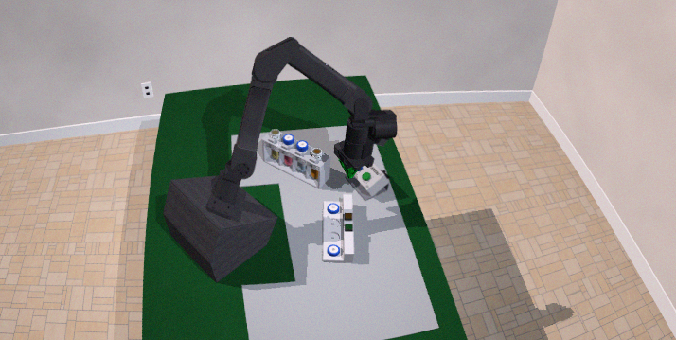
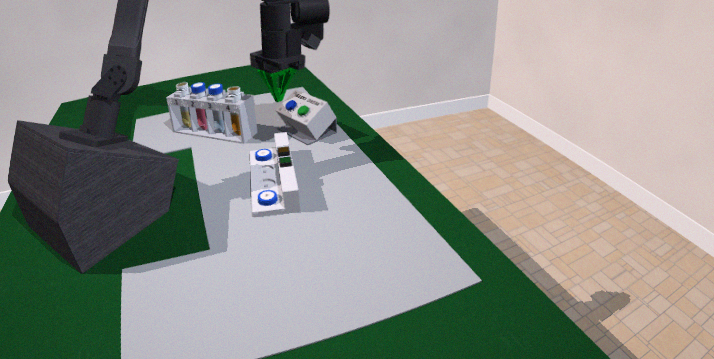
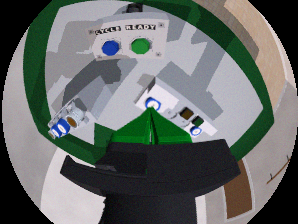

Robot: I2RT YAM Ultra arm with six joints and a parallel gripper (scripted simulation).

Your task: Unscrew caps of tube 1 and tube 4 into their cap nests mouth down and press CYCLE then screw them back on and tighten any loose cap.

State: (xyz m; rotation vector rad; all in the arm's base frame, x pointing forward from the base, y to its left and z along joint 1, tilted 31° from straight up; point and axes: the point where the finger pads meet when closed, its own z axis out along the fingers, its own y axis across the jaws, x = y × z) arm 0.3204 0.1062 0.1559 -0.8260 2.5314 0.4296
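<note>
My gripper (image 1: 351, 174) (image 2: 280, 98) (image 3: 150, 111) is shut and empty. It hangs just above the small key desk (image 1: 376, 187) (image 2: 320, 119), beside the blue key CYCLE (image 2: 291, 104) (image 3: 109, 47) and clear of it. The green key READY (image 1: 365, 176) (image 2: 302, 110) (image 3: 140, 46) sits next to the blue key. In the station (image 1: 295, 168) (image 2: 212, 129), tube 1 (image 1: 275, 135) (image 2: 182, 87) and tube 4 (image 1: 316, 152) (image 2: 233, 91) stand uncapped. The two middle tubes carry blue caps (image 1: 288, 139) (image 1: 302, 145). One blue cap (image 1: 333, 207) (image 2: 263, 154) and another (image 1: 333, 249) (image 2: 266, 198) lie in the end nests of the cap tray (image 1: 331, 229) (image 2: 262, 177).
The tray's console (image 1: 348, 241) (image 2: 289, 182) carries an amber lamp (image 2: 283, 151) and a green lamp (image 2: 285, 161); both look dark. The arm's dark base block (image 1: 218, 229) (image 2: 85, 192) stands on the green mat (image 1: 189, 300).
</note>
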